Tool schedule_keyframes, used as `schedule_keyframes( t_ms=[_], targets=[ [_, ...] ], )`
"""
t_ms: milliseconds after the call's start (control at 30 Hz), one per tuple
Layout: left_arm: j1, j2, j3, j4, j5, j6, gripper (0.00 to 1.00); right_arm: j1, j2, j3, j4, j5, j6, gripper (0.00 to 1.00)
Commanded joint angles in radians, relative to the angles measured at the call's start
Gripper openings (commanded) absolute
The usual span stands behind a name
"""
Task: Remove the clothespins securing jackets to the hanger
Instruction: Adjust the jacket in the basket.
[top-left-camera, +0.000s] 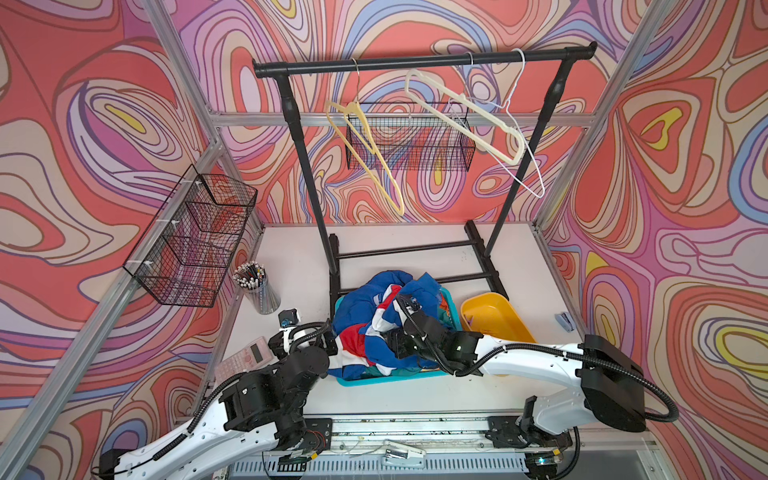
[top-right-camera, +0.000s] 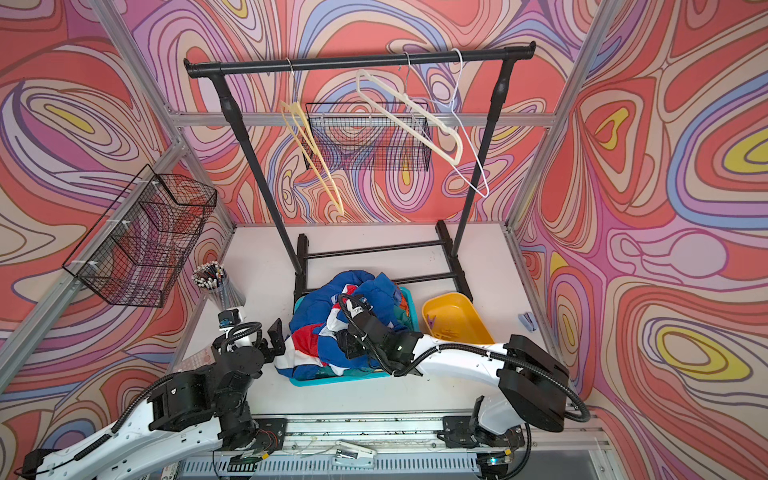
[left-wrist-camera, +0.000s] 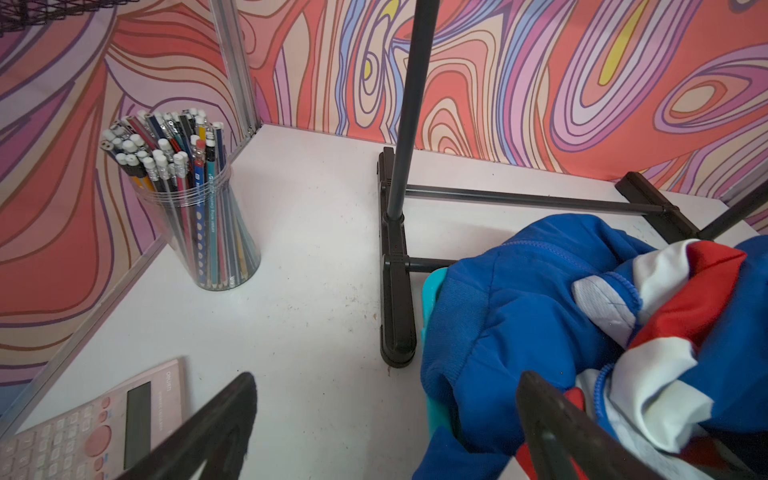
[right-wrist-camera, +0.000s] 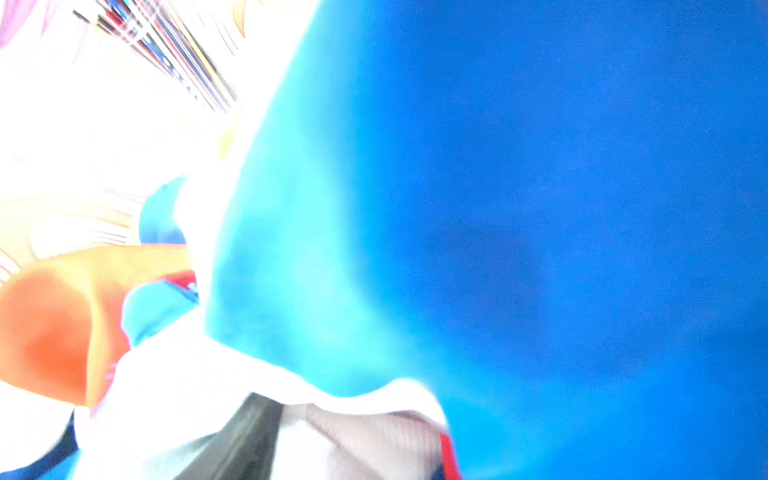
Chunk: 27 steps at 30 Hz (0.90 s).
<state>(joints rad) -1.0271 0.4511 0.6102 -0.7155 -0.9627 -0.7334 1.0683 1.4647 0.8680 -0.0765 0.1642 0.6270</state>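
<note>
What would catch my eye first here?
The swirling pink, red and lilac walls all around. Next, a black clothes rack at the back of the table carrying only bare hangers, and in front of it a bright heap of jackets piled in a teal bin, beside a yellow tray.

Robot test booth, made up like laundry corner. Silver metal frame (top-left-camera: 249, 119) holds swirly printed walls (top-left-camera: 83, 124) on three sides. Two robot arms (top-left-camera: 528, 359) sit on rail (top-left-camera: 415, 428) at 6 o'clock. White table (top-left-camera: 299, 257) in middle. Black rack (top-left-camera: 415, 62) with hangers (top-left-camera: 365, 153) at 12 o'clock, back basket (top-left-camera: 409, 141) behind it. Side basket (top-left-camera: 195, 241), pencil cup (top-left-camera: 257, 286), calculator (top-left-camera: 245, 359) at 9 o'clock. Jackets (top-left-camera: 365, 307) heaped in teal tub (top-left-camera: 386, 378), centre. Yellow tub (top-left-camera: 494, 320) at 3 o'clock.
</note>
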Motion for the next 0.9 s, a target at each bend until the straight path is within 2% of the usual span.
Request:
schedule_keyframes(
  t_ms=[0,133,233,367,467,633,867],
  targets=[
    [0.025,-0.004,0.003,0.014,-0.021,0.023,1.0,0.005,-0.036,0.042,-0.136,0.045,-0.066,0.76],
    [0.078,0.012,0.002,0.037,0.032,0.039,1.0,0.01,-0.065,0.089,-0.209,0.057,-0.08,0.79],
    [0.143,0.036,0.002,0.062,0.088,0.055,1.0,0.029,-0.098,0.122,-0.29,0.136,-0.074,0.79],
    [0.247,0.074,-0.002,0.135,0.217,0.086,1.0,0.05,-0.142,0.152,-0.347,0.185,-0.087,0.8],
    [0.278,0.109,0.003,0.172,0.272,0.107,1.0,0.067,-0.146,0.19,-0.392,0.206,-0.1,0.8],
    [0.279,0.142,0.02,0.159,0.271,0.121,1.0,0.099,-0.135,0.251,-0.444,0.267,-0.13,0.8],
    [0.28,0.078,0.001,0.144,0.232,0.122,1.0,0.102,-0.188,0.256,-0.447,0.354,-0.161,0.8]
  ],
)
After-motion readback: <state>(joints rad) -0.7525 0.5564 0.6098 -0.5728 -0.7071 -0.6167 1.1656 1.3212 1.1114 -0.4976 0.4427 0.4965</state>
